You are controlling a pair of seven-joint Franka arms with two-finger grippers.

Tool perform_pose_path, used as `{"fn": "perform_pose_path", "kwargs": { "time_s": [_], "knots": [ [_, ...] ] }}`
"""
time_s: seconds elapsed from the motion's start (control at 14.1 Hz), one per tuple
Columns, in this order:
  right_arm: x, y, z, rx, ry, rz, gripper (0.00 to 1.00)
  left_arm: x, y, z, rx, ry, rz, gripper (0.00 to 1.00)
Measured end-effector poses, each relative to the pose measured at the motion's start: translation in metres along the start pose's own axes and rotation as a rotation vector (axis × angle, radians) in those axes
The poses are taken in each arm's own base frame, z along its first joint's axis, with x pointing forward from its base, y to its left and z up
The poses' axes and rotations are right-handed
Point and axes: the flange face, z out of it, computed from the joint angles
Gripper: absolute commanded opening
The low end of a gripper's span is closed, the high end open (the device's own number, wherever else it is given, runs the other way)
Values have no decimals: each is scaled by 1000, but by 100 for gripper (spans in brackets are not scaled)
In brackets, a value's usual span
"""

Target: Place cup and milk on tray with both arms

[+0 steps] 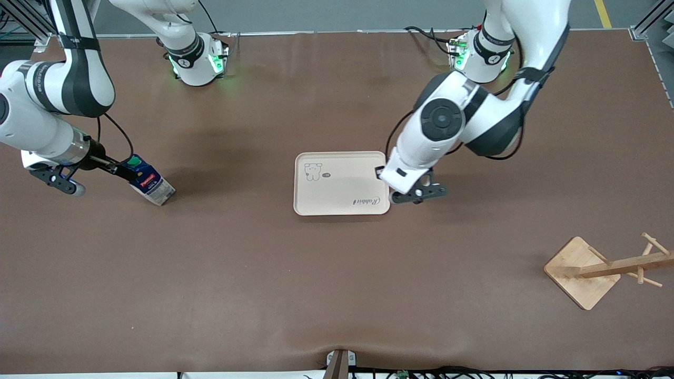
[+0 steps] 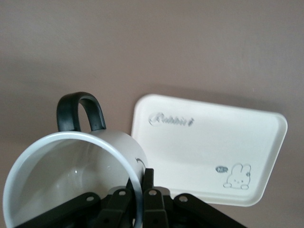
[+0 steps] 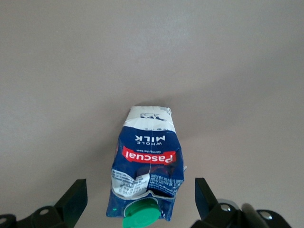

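The milk (image 1: 151,184), a dark-blue carton with a green cap, is on the table near the right arm's end. My right gripper (image 1: 126,171) is at its cap end. It is open, one finger on each side of the milk (image 3: 147,166) with a gap on both sides. The cream tray (image 1: 341,184) lies mid-table. My left gripper (image 1: 380,173) hangs over the tray edge nearest the left arm's end. It is shut on the rim of the white cup (image 2: 71,180), whose black handle (image 2: 78,111) points away. The arm hides the cup in the front view. The tray (image 2: 204,142) lies just past the cup.
A wooden rack (image 1: 582,271) with pegs lies nearer the front camera toward the left arm's end. Bare brown table spreads between the milk and the tray, and around the tray.
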Motion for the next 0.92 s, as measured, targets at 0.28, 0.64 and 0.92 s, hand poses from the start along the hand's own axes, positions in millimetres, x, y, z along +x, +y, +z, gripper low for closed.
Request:
{"fn": "perform_pose_path", "kwargs": {
  "time_s": [0.28,0.64,0.92],
  "knots": [
    [-2,1,7,2,4,1,100,-35,32,50,22,66,-4,0],
    [-8,2,24,8,20,1,100,-89,53,103,84,138,-11,0],
    [-12,3,33,8,18,1,100,-105,50,146,100,202,-2,0]
  ]
}}
